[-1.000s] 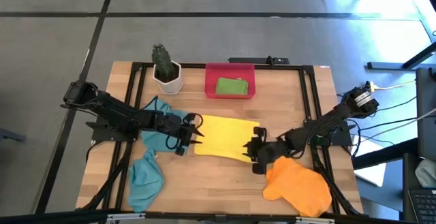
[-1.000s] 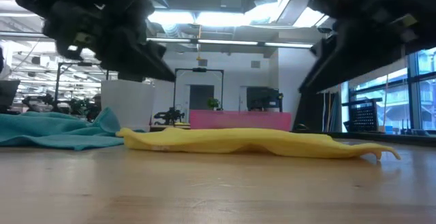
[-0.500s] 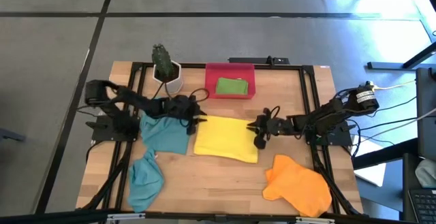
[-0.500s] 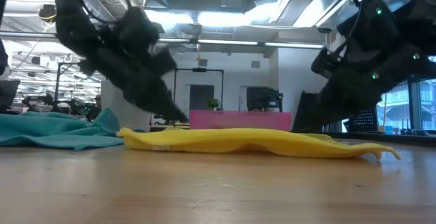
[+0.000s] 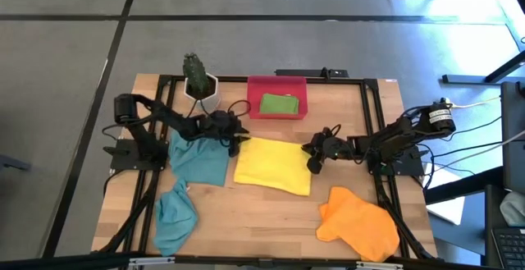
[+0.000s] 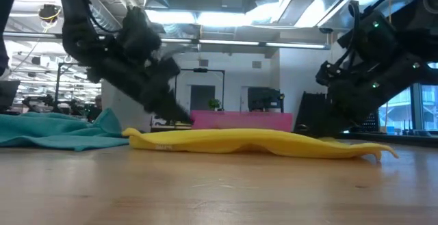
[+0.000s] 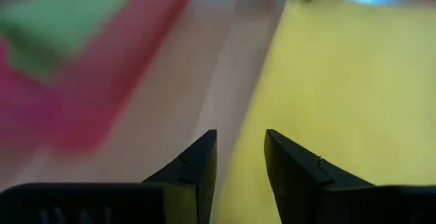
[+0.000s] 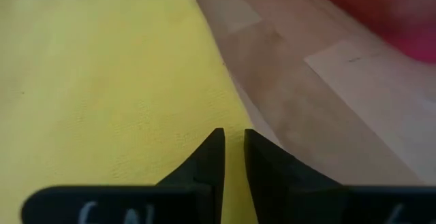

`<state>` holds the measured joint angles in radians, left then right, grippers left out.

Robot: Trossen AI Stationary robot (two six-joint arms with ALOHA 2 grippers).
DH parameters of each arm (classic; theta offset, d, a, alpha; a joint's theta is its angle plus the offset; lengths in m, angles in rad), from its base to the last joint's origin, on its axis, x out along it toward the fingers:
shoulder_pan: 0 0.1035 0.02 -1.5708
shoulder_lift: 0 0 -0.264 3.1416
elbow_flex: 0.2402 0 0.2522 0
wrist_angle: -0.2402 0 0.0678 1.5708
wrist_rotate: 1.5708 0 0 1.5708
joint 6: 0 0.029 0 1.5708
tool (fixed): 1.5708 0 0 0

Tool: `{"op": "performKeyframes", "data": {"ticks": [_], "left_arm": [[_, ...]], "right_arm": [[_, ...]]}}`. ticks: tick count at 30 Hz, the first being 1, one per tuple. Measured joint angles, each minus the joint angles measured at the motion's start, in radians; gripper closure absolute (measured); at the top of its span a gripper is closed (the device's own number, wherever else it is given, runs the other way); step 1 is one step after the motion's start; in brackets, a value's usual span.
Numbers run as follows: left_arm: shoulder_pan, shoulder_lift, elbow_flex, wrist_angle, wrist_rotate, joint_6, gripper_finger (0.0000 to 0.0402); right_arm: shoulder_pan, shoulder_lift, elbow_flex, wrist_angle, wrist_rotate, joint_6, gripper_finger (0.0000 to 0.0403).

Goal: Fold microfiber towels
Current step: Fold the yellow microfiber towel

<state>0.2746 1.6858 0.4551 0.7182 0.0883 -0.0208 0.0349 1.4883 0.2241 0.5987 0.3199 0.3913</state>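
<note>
A yellow towel (image 5: 273,167) lies spread flat on the middle of the table. My left gripper (image 5: 239,143) is at its far left corner. The fingers stand open (image 7: 240,134) astride the towel's left edge (image 7: 253,108). My right gripper (image 5: 311,158) is at the far right corner. Only a narrow gap shows between its fingertips (image 8: 233,133), and the towel's right edge (image 8: 225,67) runs up to them. In the low view both grippers reach down behind the yellow towel (image 6: 260,141). My left gripper has a finger on either side of the towel's left edge, slanting down from the table's left; I cannot tell whether the tips touch the cloth. My right gripper slants down from the table's right at the right edge; I cannot tell whether it touches the cloth.
A teal towel (image 5: 199,159) lies just left of the yellow one, and a second teal one (image 5: 175,212) is bunched at the near left. An orange towel (image 5: 361,225) lies at the near right. At the back stand a red tray (image 5: 277,84) holding a folded green towel (image 5: 279,103) and a potted plant (image 5: 201,89).
Both grippers have gone from the yellow towel's near side toward the table's far edge, to its two far corners. There they have tipped downward and sunk low. The yellow towel has stayed flat where it was.
</note>
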Motion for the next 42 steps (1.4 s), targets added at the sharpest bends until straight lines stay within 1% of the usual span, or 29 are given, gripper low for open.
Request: {"op": "performKeyframes", "data": {"ticks": [4,7,9,13,15,17,20,24,29,32,36,39,42], "left_arm": [[-0.063,-0.058,-0.001,0.008,0.008,-0.003,0.0287],[-0.152,-0.071,-0.001,0.059,0.025,-0.003,0.0287],[-0.223,-0.066,0.000,0.086,0.017,-0.003,0.0287],[-0.350,-0.034,0.030,0.094,-0.090,0.004,0.0287],[-0.392,-0.008,0.065,0.099,-0.134,0.011,0.0287],[-0.420,0.019,0.103,0.096,-0.158,0.031,0.0287],[-0.433,0.076,0.175,0.088,-0.176,0.048,0.0287],[-0.423,0.177,0.275,0.045,-0.180,0.048,0.0287],[-0.413,0.315,0.393,-0.049,-0.127,0.023,0.0287],[-0.412,0.376,0.457,-0.139,-0.123,0.020,0.0287],[-0.412,0.396,0.522,-0.245,-0.124,0.004,0.0287],[-0.415,0.391,0.532,-0.261,-0.124,0.010,0.0287],[-0.420,0.360,0.529,-0.300,-0.125,0.029,0.0287]], "right_arm": [[-0.008,0.000,0.000,0.000,0.001,0.002,0.0344],[-0.008,0.000,0.000,0.000,0.001,0.010,0.0344],[-0.007,0.000,0.000,0.000,0.006,0.024,0.0344],[-0.007,0.000,0.000,0.000,0.031,0.024,0.0344],[-0.007,0.000,0.000,0.001,0.039,0.024,0.0344],[-0.007,0.000,0.000,0.001,0.040,0.026,0.0344],[-0.007,0.000,0.000,0.001,0.040,0.027,0.0344],[-0.007,0.001,0.000,0.001,0.038,0.046,0.0344],[-0.007,0.001,0.000,-0.003,0.037,0.047,0.0344],[-0.007,0.001,0.000,-0.004,0.037,0.047,0.0344],[-0.007,0.001,0.000,-0.006,0.036,0.047,0.0344],[-0.007,0.001,0.000,-0.007,0.036,0.047,0.0344],[-0.007,0.001,0.000,-0.011,0.033,0.047,0.0344]]}}
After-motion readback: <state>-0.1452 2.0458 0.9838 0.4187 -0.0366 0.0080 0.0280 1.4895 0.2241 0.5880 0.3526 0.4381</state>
